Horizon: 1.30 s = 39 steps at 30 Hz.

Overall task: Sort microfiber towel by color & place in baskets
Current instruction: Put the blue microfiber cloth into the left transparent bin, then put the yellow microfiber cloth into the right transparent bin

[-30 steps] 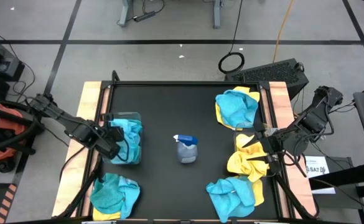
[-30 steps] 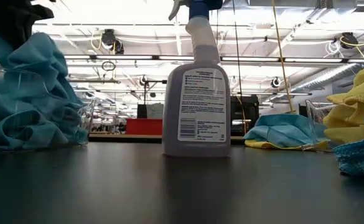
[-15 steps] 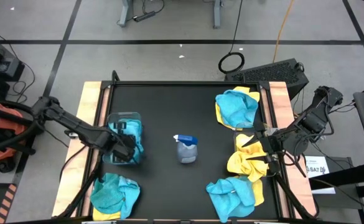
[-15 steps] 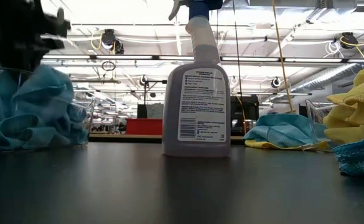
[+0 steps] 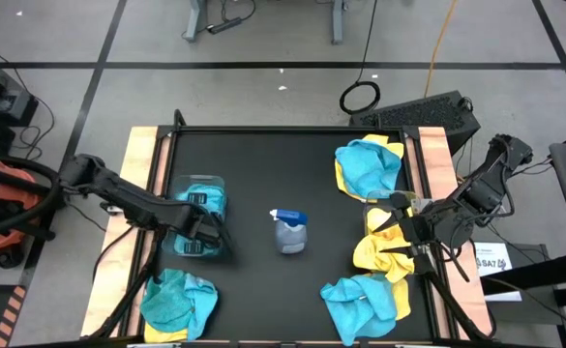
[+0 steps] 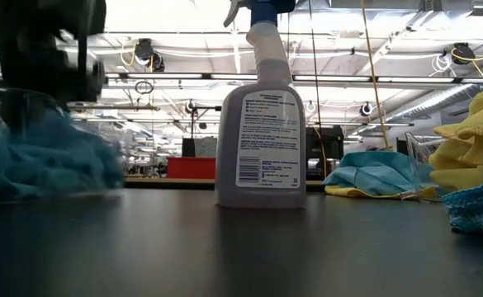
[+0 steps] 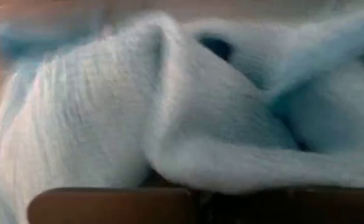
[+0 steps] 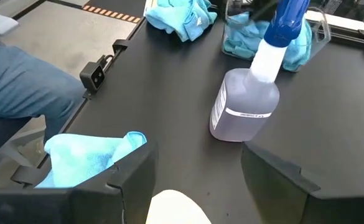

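My left gripper (image 5: pixel 208 230) reaches down into the clear left basket (image 5: pixel 178 189) and is sunk in the teal towel (image 5: pixel 210 200) heaped there; that fuzzy towel (image 7: pixel 188 118) fills the left wrist view. In the low view the gripper (image 6: pixel 51 49) stands over the flattened teal heap (image 6: pixel 43 161). My right gripper (image 5: pixel 403 228) is open and hovers at the table's right edge over the yellow towels (image 5: pixel 379 249) piled by the right basket (image 6: pixel 414 153). It does not touch them.
A grey spray bottle (image 5: pixel 289 232) with a blue top stands mid-table. Teal-on-yellow towels lie at the far right (image 5: pixel 368 166), more teal ones at the near right (image 5: pixel 360 300) and near left (image 5: pixel 176 302). A person's leg (image 8: pixel 20 81) shows beside the table.
My left gripper has moved from the basket's left side toward the table's right and down into the basket. The teal towel, which stood as a tall heap reaching up to the gripper, has sunk and now lies low inside the basket walls.
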Tool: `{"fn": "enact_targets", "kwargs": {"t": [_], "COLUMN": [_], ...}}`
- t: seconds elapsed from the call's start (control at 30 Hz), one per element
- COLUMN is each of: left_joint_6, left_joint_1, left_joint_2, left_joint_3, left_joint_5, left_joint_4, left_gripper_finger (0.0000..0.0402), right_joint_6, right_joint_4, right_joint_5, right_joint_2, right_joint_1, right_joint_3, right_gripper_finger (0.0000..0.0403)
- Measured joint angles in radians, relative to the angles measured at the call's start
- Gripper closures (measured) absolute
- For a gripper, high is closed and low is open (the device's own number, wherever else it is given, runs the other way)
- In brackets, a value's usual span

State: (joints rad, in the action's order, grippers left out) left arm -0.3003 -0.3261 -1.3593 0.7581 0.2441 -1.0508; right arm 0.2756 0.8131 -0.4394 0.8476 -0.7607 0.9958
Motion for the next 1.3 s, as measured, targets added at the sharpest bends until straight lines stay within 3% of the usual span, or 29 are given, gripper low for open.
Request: {"fn": "enact_targets", "kwargs": {"t": [0.27, 0.57, 0.97, 1.13, 1.3], "left_joint_6": [-0.008, -0.032, -0.087, -0.086, -0.067], "left_joint_1": [0.013, 0.012, 0.009, -0.011, -0.048], "left_joint_2": [0.001, 0.000, 0.001, 0.002, 0.003], "left_joint_3": [0.011, 0.154, 0.387, 0.489, 0.543], "left_joint_5": [0.036, 0.108, 0.105, 0.072, -0.010], "left_joint_4": [-0.077, -0.195, -0.473, -0.466, -0.344], "left_gripper_finger": [0.0286, 0.0215, 0.0195, 0.0195, 0.0195], "right_joint_6": [0.002, -0.002, 0.017, 0.006, 0.001], "right_joint_4": [-0.002, -0.002, -0.001, -0.002, -0.001], "right_joint_5": [0.023, 0.023, 0.023, 0.023, 0.023], "right_joint_2": [0.008, 0.008, 0.009, 0.009, 0.009], "right_joint_1": [0.000, 0.000, 0.000, 0.000, 0.000], "right_joint_3": [0.000, 0.000, 0.000, 0.000, 0.000], "right_gripper_finger": [0.0182, 0.0182, 0.0182, 0.0182, 0.0182]}}
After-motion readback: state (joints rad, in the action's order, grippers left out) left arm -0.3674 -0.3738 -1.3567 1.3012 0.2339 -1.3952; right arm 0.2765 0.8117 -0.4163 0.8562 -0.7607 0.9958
